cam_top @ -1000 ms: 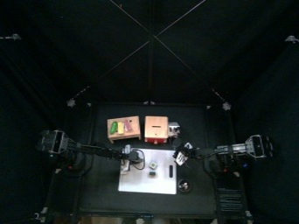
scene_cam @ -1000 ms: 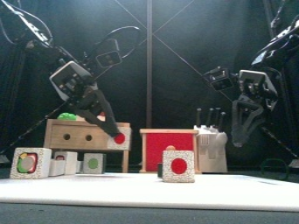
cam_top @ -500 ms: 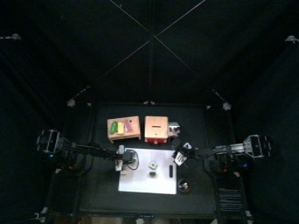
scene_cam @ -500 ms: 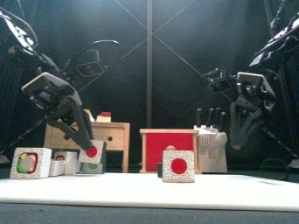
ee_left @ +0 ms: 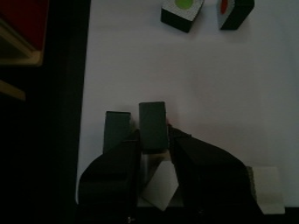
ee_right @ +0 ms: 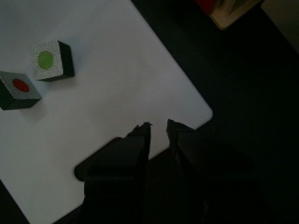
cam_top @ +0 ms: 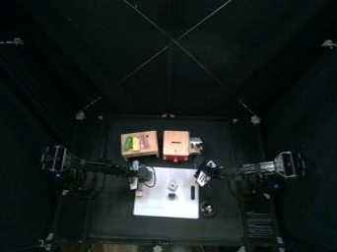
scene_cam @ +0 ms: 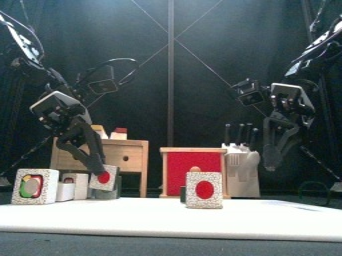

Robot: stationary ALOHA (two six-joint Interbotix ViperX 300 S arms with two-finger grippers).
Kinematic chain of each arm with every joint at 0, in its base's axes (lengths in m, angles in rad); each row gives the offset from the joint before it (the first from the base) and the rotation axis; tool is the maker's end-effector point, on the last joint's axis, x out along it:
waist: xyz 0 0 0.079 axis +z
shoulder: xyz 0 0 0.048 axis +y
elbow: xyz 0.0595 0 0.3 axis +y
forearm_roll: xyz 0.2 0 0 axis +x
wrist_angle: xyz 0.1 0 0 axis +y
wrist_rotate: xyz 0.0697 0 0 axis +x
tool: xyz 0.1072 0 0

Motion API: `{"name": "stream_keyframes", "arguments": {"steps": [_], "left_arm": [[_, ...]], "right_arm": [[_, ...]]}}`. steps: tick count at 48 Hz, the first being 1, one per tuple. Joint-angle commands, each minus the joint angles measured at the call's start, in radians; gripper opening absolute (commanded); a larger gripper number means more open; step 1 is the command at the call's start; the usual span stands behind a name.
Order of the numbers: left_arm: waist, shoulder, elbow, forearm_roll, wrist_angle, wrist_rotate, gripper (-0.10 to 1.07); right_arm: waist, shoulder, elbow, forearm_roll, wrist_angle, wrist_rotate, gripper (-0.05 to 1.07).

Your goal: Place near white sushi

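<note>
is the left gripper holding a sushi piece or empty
Holding one. In the front view the left gripper is closed on a red-centred sushi piece, low over the white mat.

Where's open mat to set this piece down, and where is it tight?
The white mat is bare right of the middle red-dot block, in front of the knife block. There is a narrower gap between that block and the left cluster. It is crowded at the left, where the left pincer holds a red-dot piece.

Left gripper over white mat; two sushi pieces at mat's far edge.
</note>
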Motion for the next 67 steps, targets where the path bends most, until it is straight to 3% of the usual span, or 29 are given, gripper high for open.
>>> {"name": "stream_keyframes", "arguments": {"steps": [1, 22, 67], "left_arm": [[0.008, -0.002, -0.011, 0.0, -0.005, -0.002, 0.6], [0.003, 0.002, -0.006, -0.002, -0.003, 0.0, 0.74], [-0.014, -0.029, -0.051, 0.005, -0.051, 0.002, 0.74]], "right_arm": [[0.0, -0.009, -0.021, -0.003, -0.009, 0.0, 0.65], [0.0, -0.008, -0.021, -0.005, -0.009, 0.0, 0.65], [0.002, -0.009, -0.021, -0.006, -0.009, 0.0, 0.65]]}}
